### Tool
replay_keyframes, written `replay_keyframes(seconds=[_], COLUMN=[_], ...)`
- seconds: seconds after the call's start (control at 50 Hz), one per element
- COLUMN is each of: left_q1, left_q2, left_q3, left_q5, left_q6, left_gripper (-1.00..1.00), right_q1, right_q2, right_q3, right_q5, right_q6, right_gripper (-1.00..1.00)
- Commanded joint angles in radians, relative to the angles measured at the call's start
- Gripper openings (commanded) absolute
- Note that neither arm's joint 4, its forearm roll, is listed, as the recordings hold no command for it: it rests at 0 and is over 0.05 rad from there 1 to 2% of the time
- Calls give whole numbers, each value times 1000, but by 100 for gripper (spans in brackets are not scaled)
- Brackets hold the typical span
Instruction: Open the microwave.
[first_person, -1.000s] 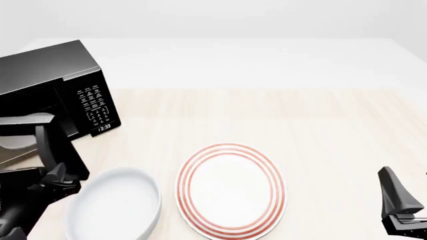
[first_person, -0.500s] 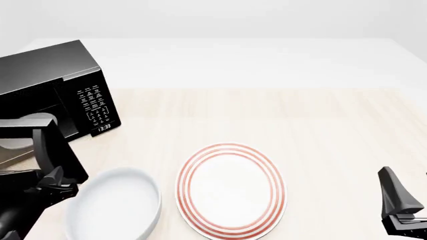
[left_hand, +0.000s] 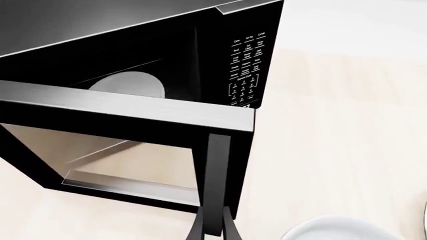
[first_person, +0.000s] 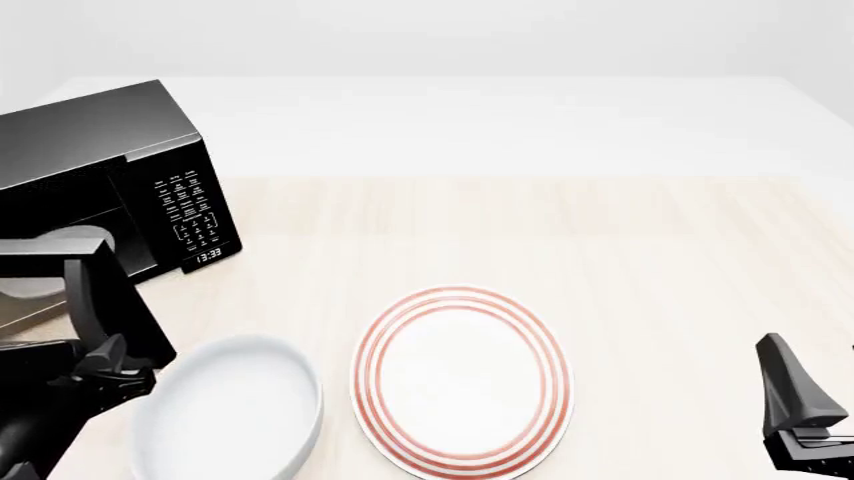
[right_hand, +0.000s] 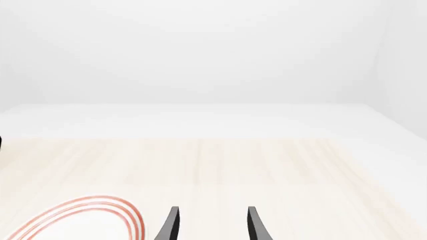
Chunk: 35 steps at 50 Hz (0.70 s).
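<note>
Left end effector (left_hand: 212, 231) is clenched on the microwave (first_person: 120, 150) door's edge, door swung partly open.

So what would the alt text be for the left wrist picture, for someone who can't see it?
A black microwave seen close up with its door swung partly open, showing the pale round turntable inside. The left claw is shut on the door's free edge, with the keypad beyond it and a white bowl's rim on the wooden table.
</note>
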Motion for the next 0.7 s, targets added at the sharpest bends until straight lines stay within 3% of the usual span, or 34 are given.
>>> replay_keyframes(seconds=[0.02,0.08,0.1,0.6,0.7], left_q1=[13,13,13,17,2], left_q2=[-46,-44,-45,-62,-171], left_q3=[0,0,0,0,0], left_q5=[-329,-329,-329,-324,-233], left_q6=[7,8,7,-22,-18], left_gripper=[-100,-100,100,100,100], right_q1=[0,0,0,0,0], right_q2=[0,0,0,0,0], right_q3=[0,0,0,0,0], right_q5=[0,0,0,0,0], right_q6=[0,0,0,0,0], right_gripper=[100,100,100,100,100])
